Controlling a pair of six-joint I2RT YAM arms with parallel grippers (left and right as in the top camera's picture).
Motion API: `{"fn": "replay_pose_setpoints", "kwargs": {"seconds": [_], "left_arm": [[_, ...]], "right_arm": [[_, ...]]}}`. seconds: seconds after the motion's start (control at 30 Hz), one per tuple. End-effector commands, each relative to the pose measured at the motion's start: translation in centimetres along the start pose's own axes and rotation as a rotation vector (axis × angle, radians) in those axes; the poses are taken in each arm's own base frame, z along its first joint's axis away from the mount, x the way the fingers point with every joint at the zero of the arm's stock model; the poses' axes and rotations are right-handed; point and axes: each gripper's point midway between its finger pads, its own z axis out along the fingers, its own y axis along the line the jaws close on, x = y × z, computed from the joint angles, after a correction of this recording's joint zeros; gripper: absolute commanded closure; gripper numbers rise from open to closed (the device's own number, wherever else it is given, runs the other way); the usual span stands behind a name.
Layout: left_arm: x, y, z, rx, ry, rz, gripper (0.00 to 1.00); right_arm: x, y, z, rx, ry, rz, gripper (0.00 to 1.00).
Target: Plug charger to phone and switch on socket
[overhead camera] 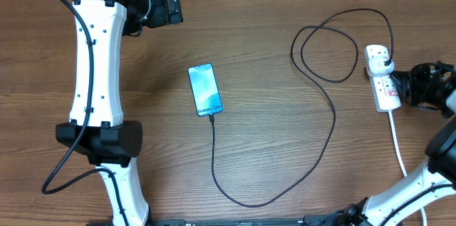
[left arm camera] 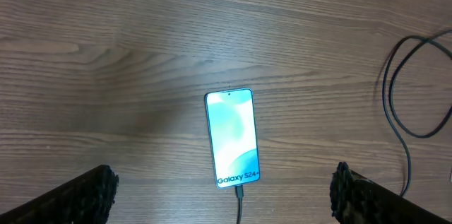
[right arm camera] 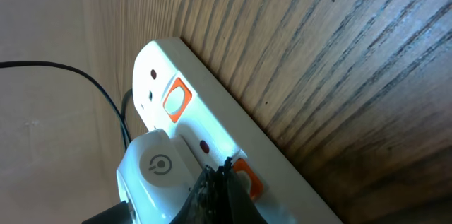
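Your left jaws are wide open, well clear of the slim blue-screened phone (left arm camera: 232,138), right jaws shut at an orange switch (right arm camera: 248,181) on the white power strip (right arm camera: 212,114).

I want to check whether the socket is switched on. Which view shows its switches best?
The right wrist view: the socket is close up, both orange switches clear, the shut right gripper at the nearer one. Overhead shows the socket whole but small, its switches mere red marks. The left wrist view misses it.
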Motion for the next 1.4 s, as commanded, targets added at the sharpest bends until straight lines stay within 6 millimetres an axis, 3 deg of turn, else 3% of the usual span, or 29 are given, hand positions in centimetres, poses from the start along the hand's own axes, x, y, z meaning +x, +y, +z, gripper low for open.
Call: {"fn": "replay_pose_setpoints", "kwargs": {"seconds": [0.0, 0.83, 1.0, 1.17, 1.23, 1.37], "left_arm": [[-0.2, -0.2, -1.4, 0.005, -0.037, 0.014, 0.0], [-0.2, -0.2, -1.4, 0.005, -0.037, 0.014, 0.0], [-0.2, -0.2, -1.4, 0.005, -0.037, 0.014, 0.0], [-0.2, -0.2, -1.4, 0.005, -0.037, 0.014, 0.0], [-0.2, -0.2, -1.4, 0.005, -0.037, 0.014, 0.0], [-0.2, -0.2, -1.4, 0.005, -0.037, 0.014, 0.0]], "right_arm": [[2.5, -0.5, 1.8, 0.058, 0.064, 0.003, 0.96], [3.7, -0.5, 2.6, 0.103, 0.092, -0.002, 0.96], [2.4, -0.3, 2.0, 0.083, 0.056, 0.004, 0.96], [-0.8, 0.4, -1.3, 0.048, -0.031, 0.035, 0.96], [-2.5, 1.2, -4.6, 0.028, -0.108, 0.05, 0.96], [-4.1, 3.5, -10.4, -0.009, -0.229, 0.02, 0.96]]}}
